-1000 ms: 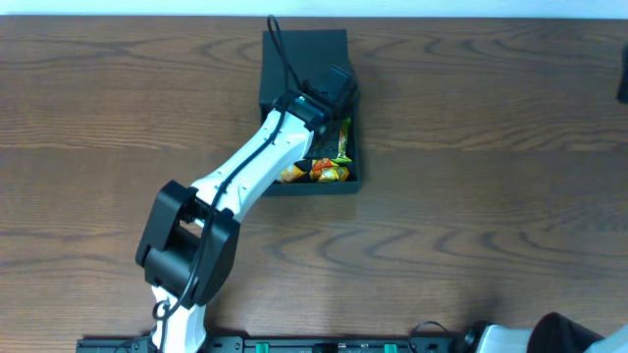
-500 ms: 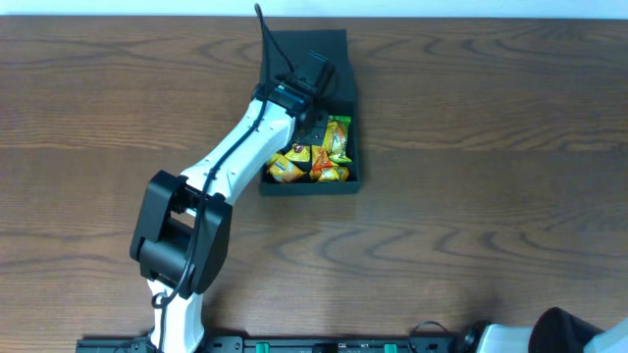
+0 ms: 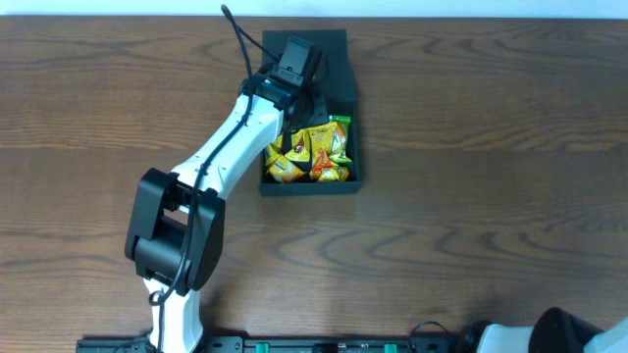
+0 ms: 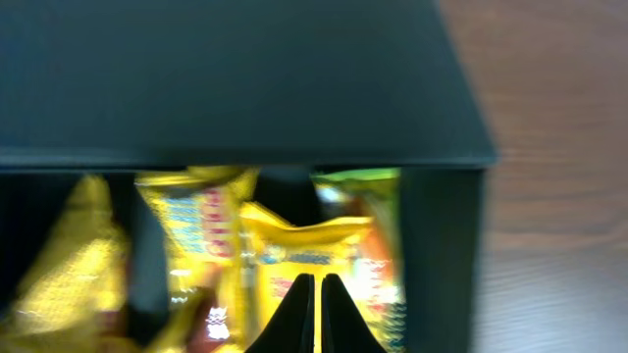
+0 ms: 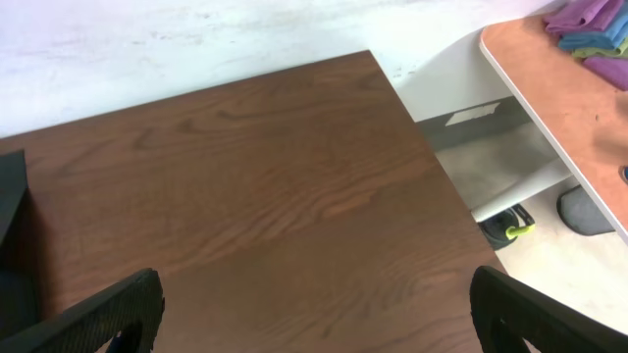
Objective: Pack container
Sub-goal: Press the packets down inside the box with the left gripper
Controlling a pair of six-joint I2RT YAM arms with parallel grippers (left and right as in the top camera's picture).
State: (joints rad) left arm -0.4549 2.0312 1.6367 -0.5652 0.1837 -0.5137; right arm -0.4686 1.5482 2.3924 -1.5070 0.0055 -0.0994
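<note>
Left gripper [image 4: 316, 294]: fingers pressed together into a narrow point at the bottom centre of the wrist view, nothing pinched between them. The tips are aimed at the yellow candy packets [image 4: 294, 245] just ahead. Can't tell if they touch anything.

In the overhead view the left gripper [image 3: 294, 59] sits over the upper half of the container [image 3: 309, 183], at upper centre of the frame. The white left arm [image 3: 221, 157] runs diagonally from its base at lower left up to it, with a black cable arching off the wrist.

The container is a dark square box on the wood table [image 3: 471, 196], upper centre of the overhead, slightly left of middle. Its lid flap [image 3: 332, 44] extends off the far side, toward the top of the frame. In the wrist view the lid flap [image 4: 245, 78] fills the upper left and middle, and its front edge cuts across above the packets. Exact lid angle: can't tell.

Contents are heaped in the lower half of the box in the overhead: yellow and orange candy packets [image 3: 306, 157], plus one green-topped packet [image 3: 340, 130] against the right wall. The wrist view is blurred, so the print is unreadable.

Right gripper [image 5: 314, 294]: fingers spread wide at the bottom left and bottom right corners of its wrist view, holding nothing, with bare table [image 5: 245, 176] under it. A side table [image 5: 549, 88] with folded purple and blue cloths [image 5: 594, 25] is at upper right.
</note>
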